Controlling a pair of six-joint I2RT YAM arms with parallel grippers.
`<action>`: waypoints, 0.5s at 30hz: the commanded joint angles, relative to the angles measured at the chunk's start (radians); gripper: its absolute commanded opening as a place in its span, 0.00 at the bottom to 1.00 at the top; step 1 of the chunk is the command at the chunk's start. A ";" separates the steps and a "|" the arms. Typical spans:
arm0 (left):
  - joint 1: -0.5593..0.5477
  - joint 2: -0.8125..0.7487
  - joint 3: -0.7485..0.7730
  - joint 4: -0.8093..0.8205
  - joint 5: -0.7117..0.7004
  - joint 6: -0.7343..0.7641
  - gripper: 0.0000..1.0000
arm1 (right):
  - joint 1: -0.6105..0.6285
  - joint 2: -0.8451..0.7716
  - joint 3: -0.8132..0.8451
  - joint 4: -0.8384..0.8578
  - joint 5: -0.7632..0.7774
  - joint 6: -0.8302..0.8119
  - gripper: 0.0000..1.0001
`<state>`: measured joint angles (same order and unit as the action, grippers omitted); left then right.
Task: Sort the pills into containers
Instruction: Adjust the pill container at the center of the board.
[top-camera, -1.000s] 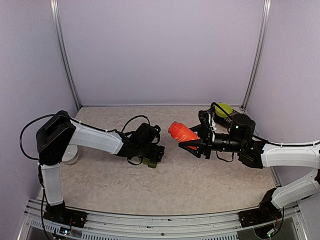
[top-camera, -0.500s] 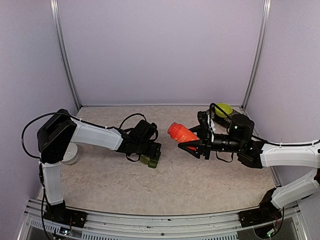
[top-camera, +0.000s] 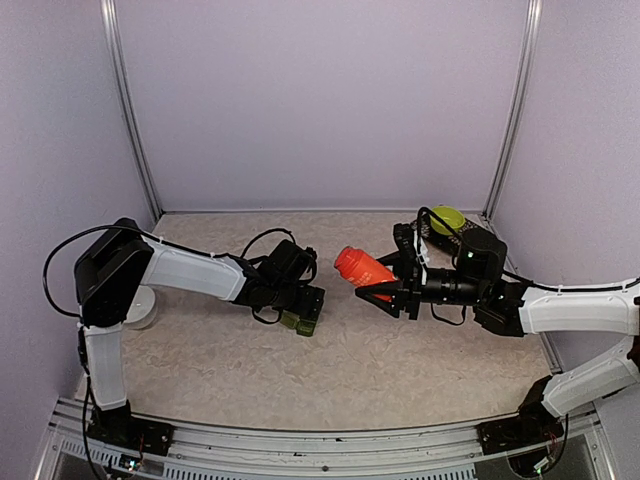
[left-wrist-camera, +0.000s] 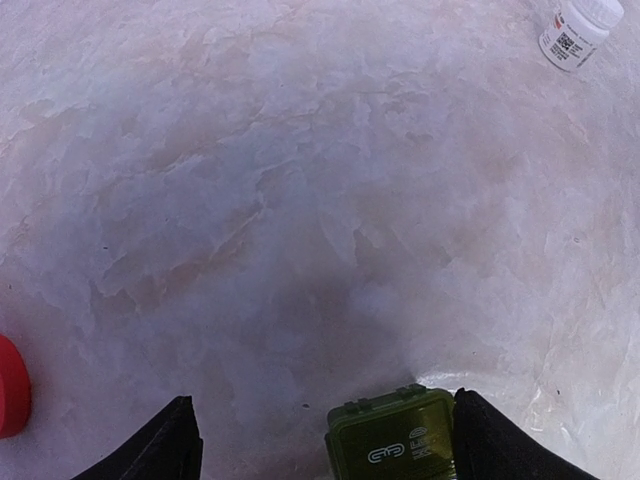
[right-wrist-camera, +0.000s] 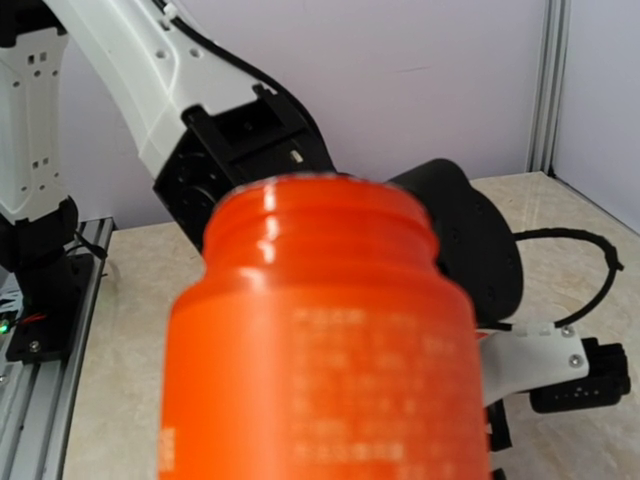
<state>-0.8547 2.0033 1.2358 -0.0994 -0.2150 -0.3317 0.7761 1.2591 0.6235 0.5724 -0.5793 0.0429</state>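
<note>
We hold the orange bottle (top-camera: 360, 265) clenched in our right fingers (top-camera: 392, 292), mouth tipped toward nine o'clock, likely to pour into the containers (left-wrist-camera: 392, 445) lying between our released left fingers (left-wrist-camera: 178, 442) on the desk (top-camera: 350, 370).

You are looking past the left gripper (left-wrist-camera: 325, 420), whose jaws are standing wide, with the containers (left-wrist-camera: 392, 443) sitting just beside one finger and leaving a gap beside the other. Bare table (left-wrist-camera: 300, 200) is stretching ahead. The orange bottle (top-camera: 362, 267) in the right gripper (top-camera: 388, 281) is peeking in at the left edge. A white bottle (left-wrist-camera: 578, 30) is standing well apart.
</note>
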 joint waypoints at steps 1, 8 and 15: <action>-0.006 -0.001 0.029 -0.020 0.018 0.017 0.84 | 0.012 0.005 0.020 0.015 -0.004 -0.006 0.00; -0.006 0.002 0.028 -0.028 0.056 0.037 0.84 | 0.012 0.004 0.019 0.016 -0.007 -0.005 0.00; 0.004 0.013 0.038 -0.050 0.031 0.046 0.84 | 0.012 0.000 0.015 0.020 -0.007 -0.003 0.00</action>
<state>-0.8551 2.0037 1.2366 -0.1211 -0.1791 -0.3050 0.7761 1.2594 0.6235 0.5724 -0.5800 0.0429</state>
